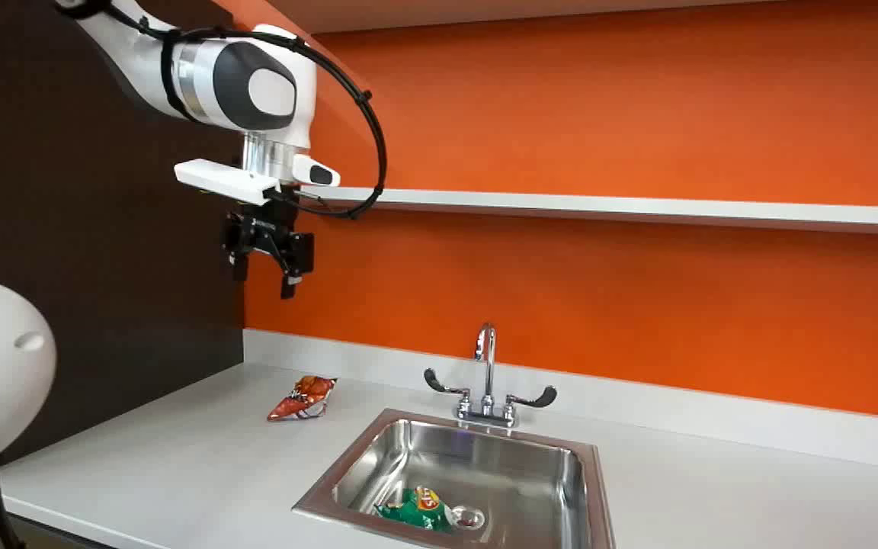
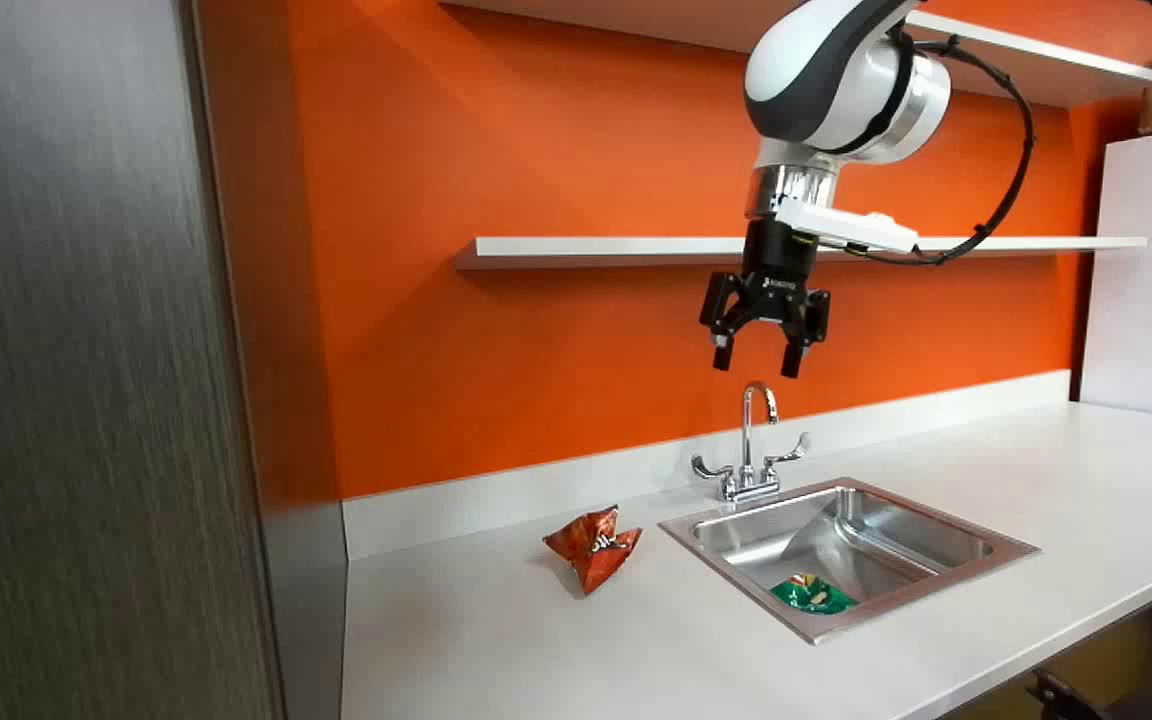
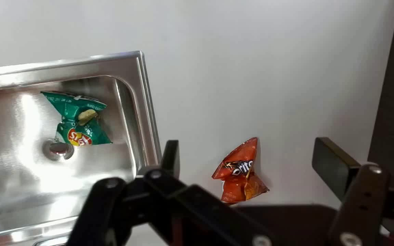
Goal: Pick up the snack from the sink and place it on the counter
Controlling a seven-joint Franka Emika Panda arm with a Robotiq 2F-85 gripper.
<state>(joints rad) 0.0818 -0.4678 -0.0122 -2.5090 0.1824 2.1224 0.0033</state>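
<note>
Fingers of my gripper stand spread wide, released, high above the counter. Between them in the wrist view, well below, a red packet lies on that counter. Down in the sink, outside my jaws and left of both fingers in the wrist view, lies the snack, a green packet well apart from me.

Its wrapper is glossy and crinkled, pinched at the waist and flaring to pointed corners, with a yellow and red emblem and a pale yellow patch. It rests just beside the round drain; whether it overlaps the drain's edge I cannot tell. The red wrapper is just as creased, white lettering across a dark patch.

Stainless steel forms the sink, rectangular with rounded inner corners, bright reflections and a wide flat rim. Around it the counter runs smooth and light grey. A chrome faucet with a curved neck and two lever handles stands at the sink's back edge. Beyond come a low pale backsplash, an orange wall and a white shelf; in an exterior view a dark brown panel rises at the counter's end.
</note>
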